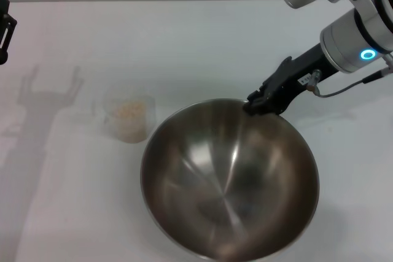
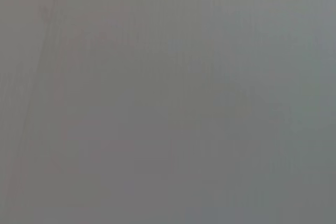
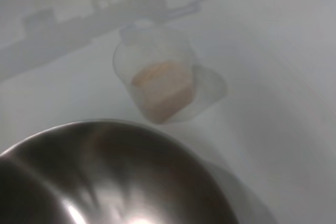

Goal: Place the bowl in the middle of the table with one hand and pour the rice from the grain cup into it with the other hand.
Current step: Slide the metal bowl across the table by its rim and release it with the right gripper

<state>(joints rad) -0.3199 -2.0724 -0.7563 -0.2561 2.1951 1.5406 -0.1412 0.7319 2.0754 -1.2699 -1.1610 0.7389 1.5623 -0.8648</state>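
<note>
- Head view: the stainless-steel bowl (image 1: 230, 179) sits upright on the white surface (image 1: 184, 47), towards the near edge of the view and a little right of centre. Its brushed interior is empty; no grains are visible inside.
- Head view: the right hand (image 1: 261, 104) is at the bowl's far rim, with the arm reaching in from the upper right. The dark fingers appear clamped on the rim, one either side of the metal, though the contact itself is small in this view.
- Head view: the grain cup (image 1: 128, 118) stands upright just beside the bowl on the robot's left, apparently clear of the rim. It is clear plastic, slightly frosted, with a fair amount of rice (image 1: 129, 110) in it. A handle cannot be made out with certainty.
- Head view: the left hand (image 1: 5, 29) is at the far left edge, raised and well apart from the cup. Finger position cannot be determined.
- Judgement: the cup lies on the left arm's side, so the left arm is the one placed to take it and tip it rightward over the bowl.
- Left wrist view: a uniform grey field, nothing identifiable.
- Right wrist view: the bowl's rim and inner wall fill the foreground; the cup stands beyond it on the surface, with the rice forming a pale beige heap at its base.
</note>
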